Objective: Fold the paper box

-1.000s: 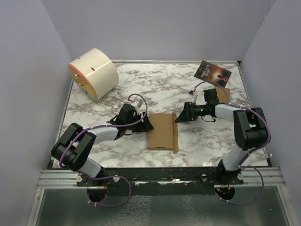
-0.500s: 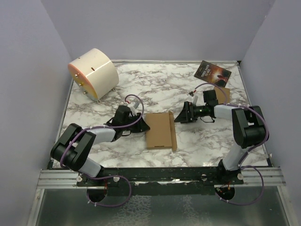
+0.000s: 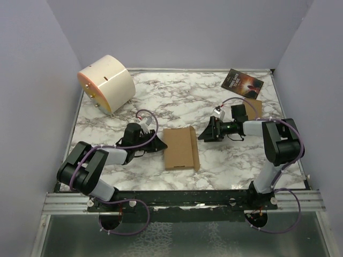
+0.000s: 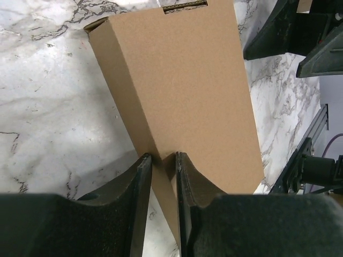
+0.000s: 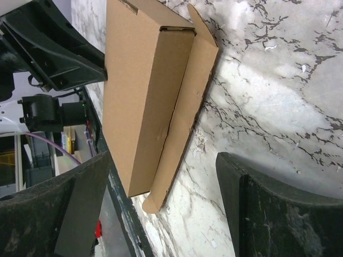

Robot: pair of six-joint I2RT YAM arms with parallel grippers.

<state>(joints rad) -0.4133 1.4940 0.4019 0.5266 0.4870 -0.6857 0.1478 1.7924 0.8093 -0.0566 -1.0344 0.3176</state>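
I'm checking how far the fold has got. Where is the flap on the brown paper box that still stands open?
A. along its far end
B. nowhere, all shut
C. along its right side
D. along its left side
C: the loose flap runs along the right side of the paper box, splayed outward, while the left side is a folded-up wall.

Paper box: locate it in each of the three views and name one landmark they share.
Top external: paper box lies at the centre of the marble table.
Left wrist: the box fills the upper middle, its near edge pinched in the left claw.
Right wrist: the box is upper left, loose flap to its right.
Shared landmark: the marble table under it.
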